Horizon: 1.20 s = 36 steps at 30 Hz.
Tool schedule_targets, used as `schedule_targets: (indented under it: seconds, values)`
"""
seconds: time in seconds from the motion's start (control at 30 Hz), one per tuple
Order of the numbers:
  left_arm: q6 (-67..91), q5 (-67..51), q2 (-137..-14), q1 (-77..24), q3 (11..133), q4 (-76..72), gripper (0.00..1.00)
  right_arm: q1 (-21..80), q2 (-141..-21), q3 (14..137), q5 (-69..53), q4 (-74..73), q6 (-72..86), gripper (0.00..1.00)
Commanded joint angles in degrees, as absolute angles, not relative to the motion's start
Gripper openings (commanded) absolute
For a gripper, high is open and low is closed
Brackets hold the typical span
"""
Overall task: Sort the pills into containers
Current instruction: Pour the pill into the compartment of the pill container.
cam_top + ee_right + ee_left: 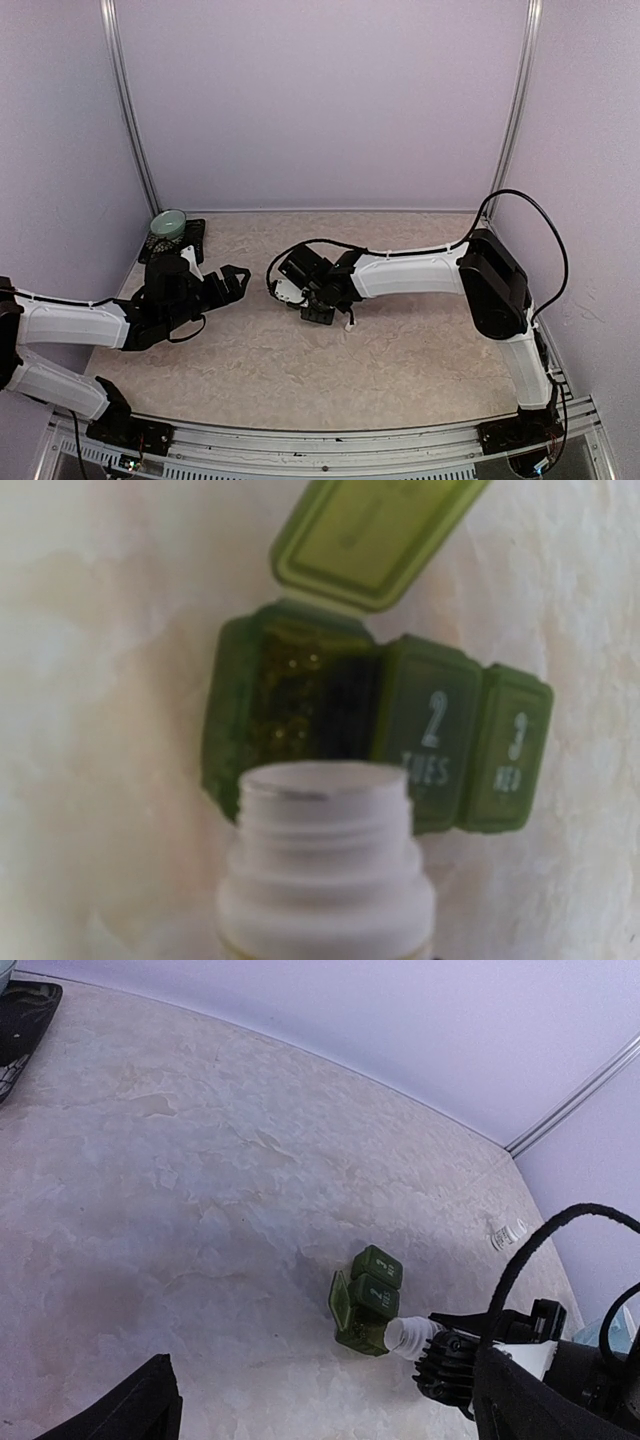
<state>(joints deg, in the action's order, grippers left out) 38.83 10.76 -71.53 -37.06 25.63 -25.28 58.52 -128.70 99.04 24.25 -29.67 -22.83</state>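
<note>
While right hand [441,1353] grips white bottle [325,865], containers [445,742] just beyond its mouth

Green containers, first compartment open

The containers [430,735] are a dark green strip of three joined square compartments, lying flat on the pale table [200,1160] near its middle. The two marked "2 TUES" and "3 WED" have their lids shut. The end compartment's lid [375,535] is swung back on its hinge, its paler inside showing. Inside that compartment sit small glossy yellowish pills [290,695] (too blurred to count). A white bottle [325,850], uncapped, has its mouth at this compartment's edge.
</note>
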Motion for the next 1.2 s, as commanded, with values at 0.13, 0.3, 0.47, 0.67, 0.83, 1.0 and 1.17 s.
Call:
schedule_targets:
  seconds: [0.13,0.3,0.47,0.67,0.83,1.0,1.17]
  values:
    - [39.03,10.30,-71.55,-36.69,24.78,-26.64,0.99,57.79,-125.17,97.92,24.13,-26.54,-21.64,0.00]
    - [38.90,10.37,-70.96,-36.67,24.80,-26.15,0.99,57.43,-122.06,93.30,21.23,-21.11,-21.06,0.00]
    - [38.76,10.47,-70.39,-36.72,24.81,-25.78,0.99,56.49,-118.22,87.36,17.99,-14.65,-20.13,0.00]
    - [38.61,10.24,-70.40,-36.70,25.13,-25.61,0.99,55.28,-113.33,81.00,13.28,-6.65,-18.50,0.00]
    - [38.24,10.03,-70.02,-36.65,25.25,-25.35,0.99,54.64,-109.32,75.44,10.28,-0.02,-16.49,0.00]
    - [37.71,10.00,-69.61,-36.72,25.72,-24.79,0.99,54.20,-105.90,71.44,8.39,4.89,-15.33,0.00]
    - [37.62,9.38,-70.06,-36.77,25.73,-25.41,0.99,53.68,-102.33,67.08,5.89,10.13,-13.85,0.00]
